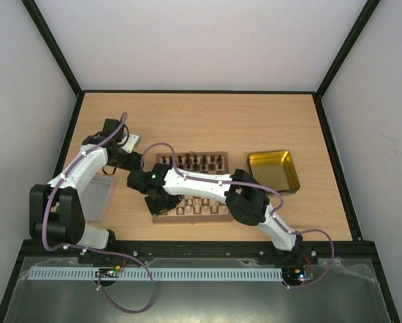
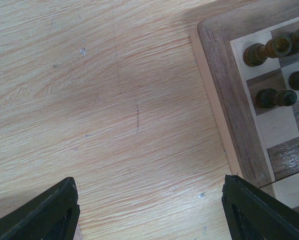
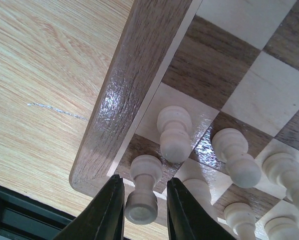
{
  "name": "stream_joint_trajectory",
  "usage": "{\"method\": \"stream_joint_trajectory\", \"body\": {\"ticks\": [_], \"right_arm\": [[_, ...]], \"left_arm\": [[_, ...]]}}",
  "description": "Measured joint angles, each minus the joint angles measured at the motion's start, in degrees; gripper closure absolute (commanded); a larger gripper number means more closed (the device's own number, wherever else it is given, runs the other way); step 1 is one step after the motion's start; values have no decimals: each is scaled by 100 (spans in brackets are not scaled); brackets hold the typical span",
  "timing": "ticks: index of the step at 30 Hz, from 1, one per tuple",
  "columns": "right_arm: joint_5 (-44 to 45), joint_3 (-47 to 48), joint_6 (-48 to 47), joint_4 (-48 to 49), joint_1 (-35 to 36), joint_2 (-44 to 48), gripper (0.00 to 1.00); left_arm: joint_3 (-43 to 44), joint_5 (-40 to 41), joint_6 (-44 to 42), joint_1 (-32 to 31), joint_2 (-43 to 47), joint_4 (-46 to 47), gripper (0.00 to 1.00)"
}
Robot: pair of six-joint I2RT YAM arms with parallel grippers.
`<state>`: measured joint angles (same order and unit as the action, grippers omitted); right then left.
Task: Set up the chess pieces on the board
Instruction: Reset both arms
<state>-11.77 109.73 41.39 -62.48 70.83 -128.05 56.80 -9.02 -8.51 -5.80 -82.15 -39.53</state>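
Note:
The board (image 1: 187,220) lies mid-table, with dark chess pieces (image 1: 194,161) along its far rows and cream ones (image 1: 201,208) along its near rows. In the right wrist view my right gripper (image 3: 145,182) straddles a cream rook-like piece (image 3: 143,192) standing on the corner square by the board's border (image 3: 124,90). Its jaws are slightly apart, with a thin gap beside the piece. More cream pieces (image 3: 175,132) stand on neighbouring squares. My left gripper (image 2: 149,192) hangs wide open over bare table left of the board (image 2: 224,75), on which several dark pieces (image 2: 267,50) stand.
A shiny yellow tray (image 1: 273,171) sits to the right of the board. A grey translucent lid (image 1: 96,198) lies at the left under the left arm. The right arm reaches across the board's near side.

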Motion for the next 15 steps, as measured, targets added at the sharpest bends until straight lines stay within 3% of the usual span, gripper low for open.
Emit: {"method": "stream_joint_trajectory", "body": {"ticks": [15], "right_arm": [[103,291,-2,-181,-28,0,78]], "left_arm": [[0,-28,-2,0,0,0,21]]}}
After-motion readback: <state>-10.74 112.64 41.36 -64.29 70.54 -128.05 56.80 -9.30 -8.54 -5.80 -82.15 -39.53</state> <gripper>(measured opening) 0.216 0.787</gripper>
